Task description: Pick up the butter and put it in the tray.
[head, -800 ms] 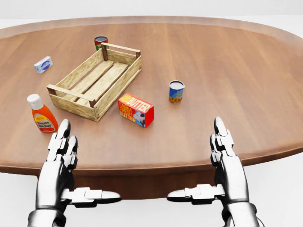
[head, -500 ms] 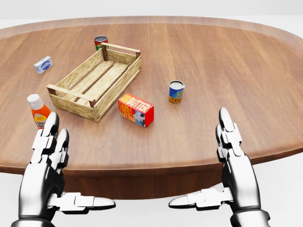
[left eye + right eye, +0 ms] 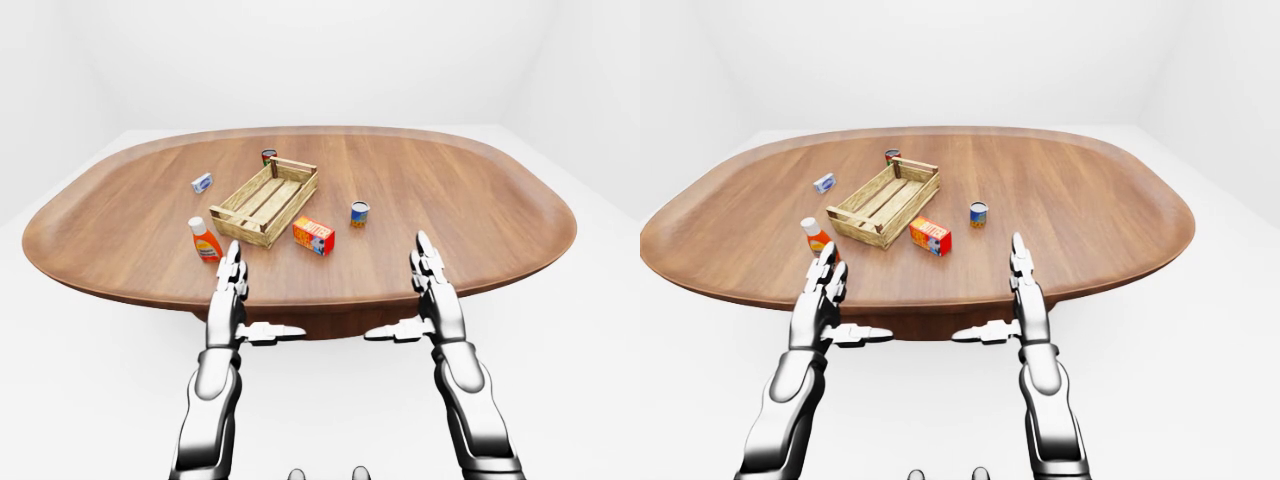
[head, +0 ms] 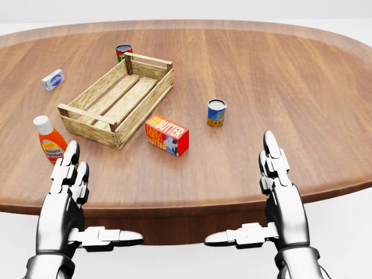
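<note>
The butter [image 4: 167,135] is a red and orange box lying on the wooden table, just right of the wooden slatted tray [image 4: 118,98], which is empty. My left hand [image 4: 68,192] is open, fingers straight, over the table's near edge at the lower left, below the ketchup bottle. My right hand [image 4: 278,185] is open at the lower right, below and to the right of the butter. Neither hand touches anything.
A ketchup bottle [image 4: 48,139] stands left of the tray. A blue-labelled can [image 4: 216,112] stands right of the butter. A dark can [image 4: 123,52] sits behind the tray's top corner. A small white and blue box [image 4: 53,79] lies at the upper left. The oval table [image 3: 480,200] extends far right.
</note>
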Available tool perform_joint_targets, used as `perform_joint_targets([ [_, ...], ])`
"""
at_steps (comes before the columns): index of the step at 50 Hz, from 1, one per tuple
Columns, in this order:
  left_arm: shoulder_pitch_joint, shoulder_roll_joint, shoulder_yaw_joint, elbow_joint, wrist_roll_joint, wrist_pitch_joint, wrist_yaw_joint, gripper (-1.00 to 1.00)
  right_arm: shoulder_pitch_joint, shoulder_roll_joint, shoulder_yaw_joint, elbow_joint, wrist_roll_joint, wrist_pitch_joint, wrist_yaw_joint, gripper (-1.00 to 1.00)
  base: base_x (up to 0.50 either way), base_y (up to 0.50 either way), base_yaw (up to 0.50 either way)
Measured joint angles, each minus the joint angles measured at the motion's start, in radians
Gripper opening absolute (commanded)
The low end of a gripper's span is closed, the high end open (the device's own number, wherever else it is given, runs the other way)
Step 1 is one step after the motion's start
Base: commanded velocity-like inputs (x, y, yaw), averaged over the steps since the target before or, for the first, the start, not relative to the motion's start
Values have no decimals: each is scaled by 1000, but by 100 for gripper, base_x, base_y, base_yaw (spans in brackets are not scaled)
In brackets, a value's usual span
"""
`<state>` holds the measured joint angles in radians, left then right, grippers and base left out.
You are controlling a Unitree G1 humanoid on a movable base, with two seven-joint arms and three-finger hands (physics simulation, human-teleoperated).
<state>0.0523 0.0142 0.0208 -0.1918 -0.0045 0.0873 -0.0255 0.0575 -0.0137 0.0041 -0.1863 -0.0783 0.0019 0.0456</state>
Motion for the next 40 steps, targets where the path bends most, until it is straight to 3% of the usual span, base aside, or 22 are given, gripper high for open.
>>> perform_joint_targets([
  [4,8,0,0,-20,-1,0,-1,100,10,2,5,-26,-4,13,0,100,0,0,0],
  [13,68,-1,3,-169,-8,0,-17,100,91,7,38,-219,-29,85,3,100,0,0,0],
  [29,203,-10,-4,-458,-19,0,-53,100,262,-8,131,-626,-72,85,-13,100,0,0,0],
  [40,256,-16,2,-574,-29,0,-69,100,329,-23,152,-784,-70,85,-26,100,0,0,0],
])
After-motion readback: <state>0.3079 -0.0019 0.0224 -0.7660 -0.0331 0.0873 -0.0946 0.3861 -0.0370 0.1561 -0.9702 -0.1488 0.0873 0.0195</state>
